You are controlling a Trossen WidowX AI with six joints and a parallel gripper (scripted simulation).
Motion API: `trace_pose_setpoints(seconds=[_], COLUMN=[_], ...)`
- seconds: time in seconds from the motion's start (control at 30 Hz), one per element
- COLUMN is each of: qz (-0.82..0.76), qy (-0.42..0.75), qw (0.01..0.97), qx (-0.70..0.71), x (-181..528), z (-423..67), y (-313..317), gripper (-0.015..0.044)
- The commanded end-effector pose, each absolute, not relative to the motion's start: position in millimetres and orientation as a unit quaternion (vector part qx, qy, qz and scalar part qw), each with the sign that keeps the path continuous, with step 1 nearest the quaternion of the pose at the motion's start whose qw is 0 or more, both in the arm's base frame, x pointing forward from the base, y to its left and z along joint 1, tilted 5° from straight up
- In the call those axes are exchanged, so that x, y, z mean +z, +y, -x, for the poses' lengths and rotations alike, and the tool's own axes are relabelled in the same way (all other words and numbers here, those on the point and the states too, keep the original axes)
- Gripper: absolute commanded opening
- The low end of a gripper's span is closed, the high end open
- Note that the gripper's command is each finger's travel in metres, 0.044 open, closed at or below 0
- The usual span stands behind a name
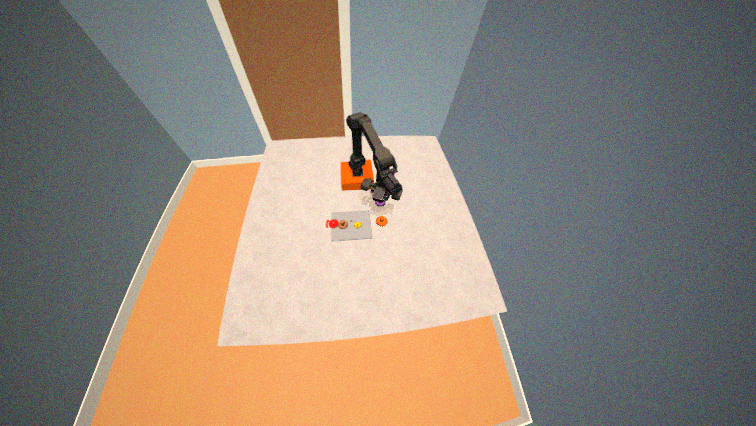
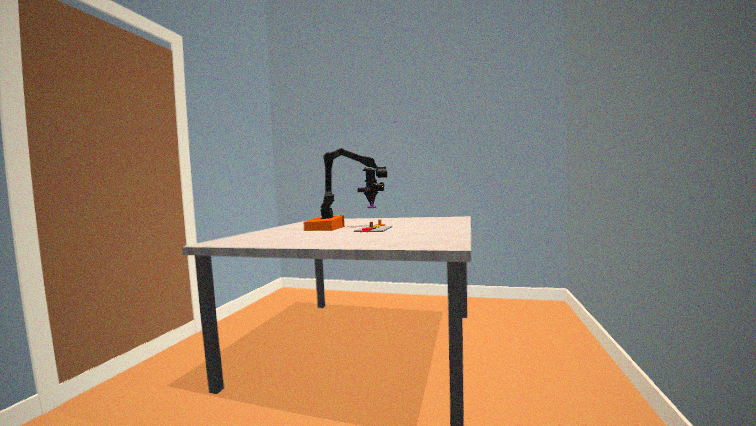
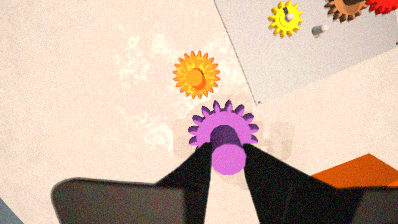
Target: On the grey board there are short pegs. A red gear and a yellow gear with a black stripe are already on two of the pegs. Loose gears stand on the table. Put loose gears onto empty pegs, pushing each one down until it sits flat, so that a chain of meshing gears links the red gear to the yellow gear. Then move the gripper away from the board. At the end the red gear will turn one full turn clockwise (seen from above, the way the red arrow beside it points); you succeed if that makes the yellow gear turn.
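My gripper point(image 3: 226, 149) point(image 2: 371, 201) is shut on the knob of the purple gear point(image 3: 223, 120) point(image 2: 371, 206) point(image 1: 379, 203) and holds it above the table, off the board. The grey board point(image 1: 351, 235) point(image 3: 260, 60) carries the red gear point(image 1: 335, 223) point(image 3: 384, 4), a brown gear point(image 1: 343, 224) point(image 3: 346, 7) right beside it, and the yellow gear point(image 1: 355, 224) point(image 3: 283, 21). A bare peg point(image 3: 319, 30) point(image 1: 351, 220) stands near the yellow and brown gears. An orange gear point(image 1: 381, 221) point(image 3: 196, 75) stands on the table beside the board. The yellow gear's stripe is hard to make out.
The orange base block point(image 1: 357, 182) point(image 2: 322, 223) point(image 3: 357, 172) of the arm stands behind the board in the top view. A red arrow point(image 1: 327, 223) lies beside the red gear at the board's left edge.
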State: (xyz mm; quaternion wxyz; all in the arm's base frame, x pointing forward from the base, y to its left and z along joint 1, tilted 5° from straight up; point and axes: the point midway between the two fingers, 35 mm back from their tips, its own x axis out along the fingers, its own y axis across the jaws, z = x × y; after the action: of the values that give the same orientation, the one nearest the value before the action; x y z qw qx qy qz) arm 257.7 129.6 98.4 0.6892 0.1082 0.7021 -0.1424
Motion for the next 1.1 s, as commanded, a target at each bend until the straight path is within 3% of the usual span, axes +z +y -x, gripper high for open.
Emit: trace_pose_setpoints(seconds=[0.0, 1.07], qz=[-0.106, -0.101], qy=[0.705, 0.701], qw=[0.687, 0.691], qx=[-0.142, -0.141], x=[94, 72], z=[-260, -290], y=[123, 56], gripper=[0.0, 0.0])
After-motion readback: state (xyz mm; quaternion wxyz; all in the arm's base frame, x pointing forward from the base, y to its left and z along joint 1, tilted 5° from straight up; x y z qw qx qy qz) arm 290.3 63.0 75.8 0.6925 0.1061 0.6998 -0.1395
